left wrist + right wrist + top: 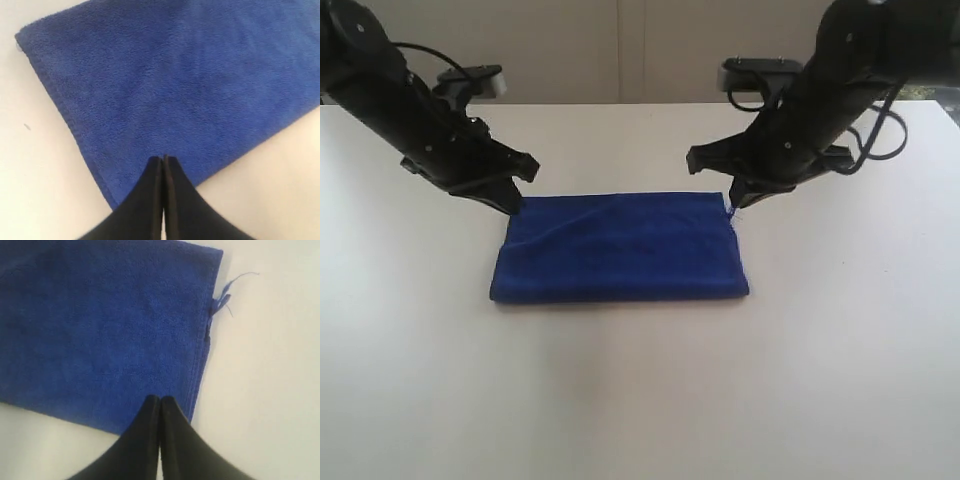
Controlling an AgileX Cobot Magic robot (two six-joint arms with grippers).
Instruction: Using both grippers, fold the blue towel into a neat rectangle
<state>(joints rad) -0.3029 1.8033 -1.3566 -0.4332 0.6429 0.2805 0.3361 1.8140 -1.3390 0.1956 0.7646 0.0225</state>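
On the white counter (640, 400), the towel (620, 250) lies flat at centre, folded into a wide rectangle with fairly even edges. Beyond it, the left end effector (514, 207) and right end effector (738, 203) are both closed, tips well above its two far corners. This fold looks finished. Any further fold would need both to open and pinch those corners first.

Exterior: raised, looking down at a slant across the table (640, 400), wide enough for the whole blue towel (620, 250). Left wrist: in close over one towel end, peering past the left gripper (163, 161). Right wrist: equally close, past the right gripper (159, 399), over the other end. Shared by all three: the towel.
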